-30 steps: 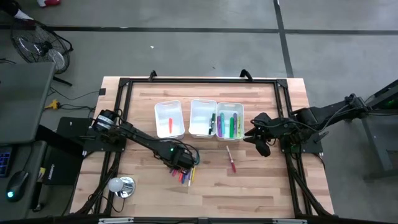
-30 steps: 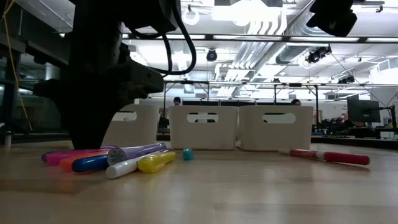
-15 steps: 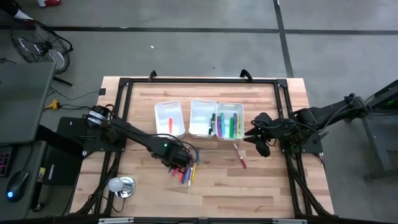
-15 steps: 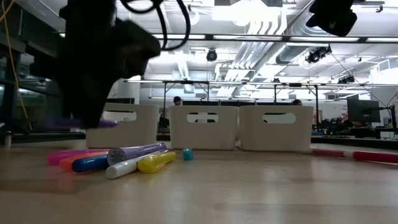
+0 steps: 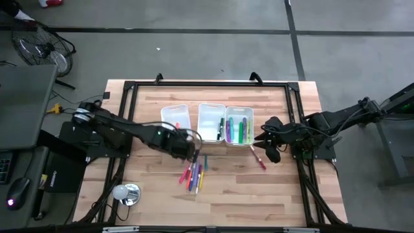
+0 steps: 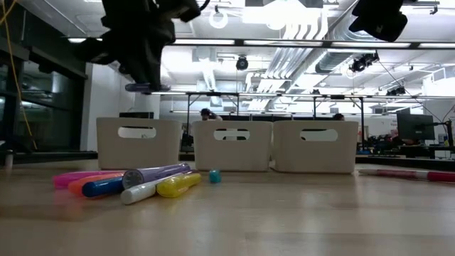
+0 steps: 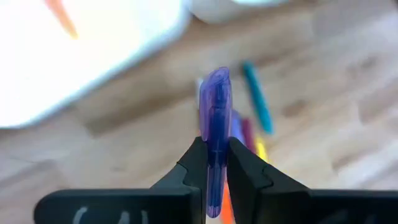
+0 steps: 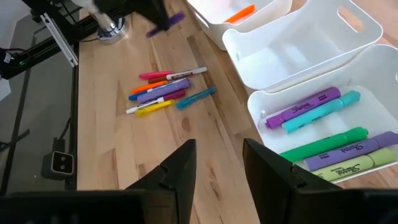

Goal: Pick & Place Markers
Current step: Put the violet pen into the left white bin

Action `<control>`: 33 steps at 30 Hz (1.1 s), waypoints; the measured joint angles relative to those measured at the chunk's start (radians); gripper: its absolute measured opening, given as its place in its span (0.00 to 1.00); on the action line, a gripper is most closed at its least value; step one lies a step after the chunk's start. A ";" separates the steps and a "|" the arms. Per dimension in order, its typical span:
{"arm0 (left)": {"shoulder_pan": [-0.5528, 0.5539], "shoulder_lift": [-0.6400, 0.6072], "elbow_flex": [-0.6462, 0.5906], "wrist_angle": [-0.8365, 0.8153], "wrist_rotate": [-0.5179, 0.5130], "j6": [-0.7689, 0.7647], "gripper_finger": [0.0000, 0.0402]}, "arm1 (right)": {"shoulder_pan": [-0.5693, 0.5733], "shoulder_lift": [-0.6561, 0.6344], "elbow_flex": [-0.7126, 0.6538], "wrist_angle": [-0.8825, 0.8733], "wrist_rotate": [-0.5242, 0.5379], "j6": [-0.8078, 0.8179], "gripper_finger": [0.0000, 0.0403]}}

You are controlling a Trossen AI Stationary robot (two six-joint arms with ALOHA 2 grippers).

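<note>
**Purple marker aloft beside the bins**

Above the tabletop (image 5: 155,103), just at the 5 o'clock corner of the first bin (image 5: 176,123), we see the left end effector (image 5: 192,150) pinched narrow on a purple marker (image 7: 214,146). Our concern is the grip: the fingers (image 7: 194,163) clamp only the middle part of the barrel, so both ends stick out. A quick swing could make it pivot or slip, and it would land on the wood or among the loose markers (image 5: 193,177) lying at 6 o'clock from the end effector. Released too near the bin's rim, it could bounce out or tip over the wall. We judge the choice of bin matters as well; the third bin (image 5: 238,126) holds the purple and green ones.

The right end effector (image 5: 270,147) waits at 3 o'clock of the bins, its fingers parted with nothing between them, with a red marker (image 5: 258,159) just beside it.

Only the left wrist view shows how the barrel sits between the fingers. Only the low view shows the marker raised above the bin tops. Our right wrist view reveals the bins' contents, including one orange marker (image 8: 239,13) in the first bin.
</note>
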 joint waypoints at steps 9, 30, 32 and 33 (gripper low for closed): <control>0.207 -0.038 0.001 -0.064 -0.009 0.142 0.07 | 0.000 0.000 0.000 0.000 0.016 0.003 0.30; 0.446 0.069 0.000 -0.160 0.071 0.186 0.07 | 0.000 0.000 0.000 -0.203 0.071 0.226 0.30; 0.447 0.103 0.001 -0.150 0.070 0.179 0.08 | 0.000 0.000 0.000 -0.216 0.069 0.229 0.30; 0.452 0.123 0.001 -0.141 0.073 0.176 0.09 | 0.000 0.000 0.000 -0.218 0.065 0.229 0.30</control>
